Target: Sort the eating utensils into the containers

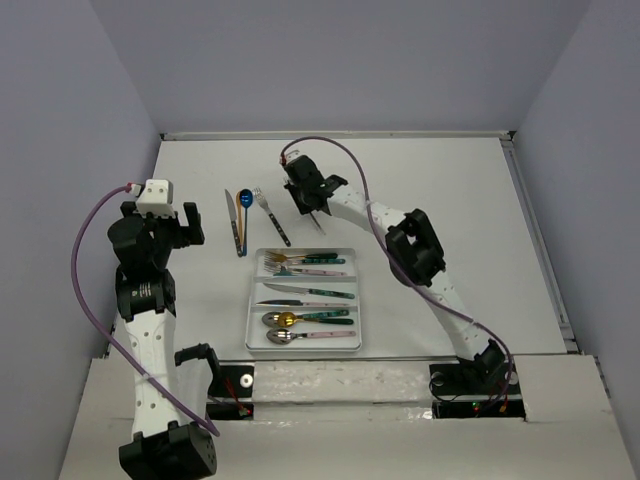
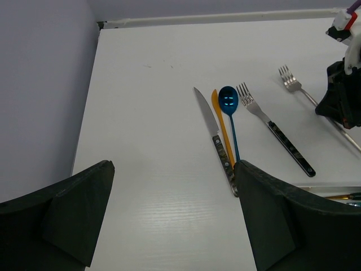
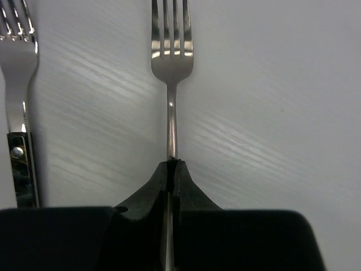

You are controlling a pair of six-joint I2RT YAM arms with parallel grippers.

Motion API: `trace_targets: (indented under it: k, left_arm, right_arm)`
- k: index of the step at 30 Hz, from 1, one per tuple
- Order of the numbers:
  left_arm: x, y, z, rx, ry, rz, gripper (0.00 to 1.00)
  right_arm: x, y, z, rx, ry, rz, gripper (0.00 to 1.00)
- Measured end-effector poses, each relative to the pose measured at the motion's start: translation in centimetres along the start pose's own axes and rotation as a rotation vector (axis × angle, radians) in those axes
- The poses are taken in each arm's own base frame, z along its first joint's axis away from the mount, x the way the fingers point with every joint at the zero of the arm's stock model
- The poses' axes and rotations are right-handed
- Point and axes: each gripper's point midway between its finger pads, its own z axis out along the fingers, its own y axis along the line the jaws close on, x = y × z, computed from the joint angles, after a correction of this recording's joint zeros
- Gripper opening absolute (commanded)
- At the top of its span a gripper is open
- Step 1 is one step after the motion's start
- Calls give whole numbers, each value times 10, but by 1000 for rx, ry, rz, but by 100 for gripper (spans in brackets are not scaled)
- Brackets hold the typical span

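One all-silver fork [image 3: 171, 53] is being pinched near its middle by the right gripper [image 3: 171, 168], whose jaws are standing closed on the thin stem well behind the tines. Whether the fork is resting on the white table [image 3: 271, 113] or is hanging just clear of it cannot be told. The step in hand is judged to be the lift and carry of this fork to the white tray [image 1: 303, 346], which is lying nearer the arm bases than the gripper. Its far compartment is holding three forks [image 1: 305, 264], its middle one knives and its near one spoons. Though the hold is sitting near the middle of the fork, the long handle is likely to act as a lever, so a straight, slow rise with the fork kept level is advisable. The wrist should then be turning the fork until it is running parallel to the ridges before it is lowered into the far compartment beside the three forks. The tines are pointing away from the right wrist camera, and the handle is passing back under the fingers out of sight. A black-handled fork [image 3: 18, 68] is lying just beside it, apart and roughly parallel. The left gripper [image 2: 172, 180] is hovering wide open and holding nothing, near a steel knife [image 2: 213, 127], a gold-bladed piece [image 2: 221, 116] and a blue spoon [image 2: 228, 99].
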Motion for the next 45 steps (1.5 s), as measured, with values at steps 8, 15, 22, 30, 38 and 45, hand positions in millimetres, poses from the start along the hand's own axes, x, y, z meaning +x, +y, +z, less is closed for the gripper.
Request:
trace_targets:
  k: [8,15,22,30,38,45]
  left_arm:
    - [6,1,1,1,11,3,99]
    - [6,0,2,6,10,8,99]
    - [6,1,1,5,10,10,99]
    - [11,3,2,-1,20,10,99]
    - [12,5,2,-3,22,10,99]
    - [35,6,17,10,108,-17,95]
  right_arm:
    - [-42,-56,-117,65,-177,-157,0]
    - [-90,-20,-272,-110,-600,-325,0]
    - [3,68,-215,-324,-455,-690,0]
    - [84,70,-149,-352,-205,-884,9]
    - [93,70,-136,-352,-167,-912,52]
    - [59,76,-144,-329,-224,-858,62]
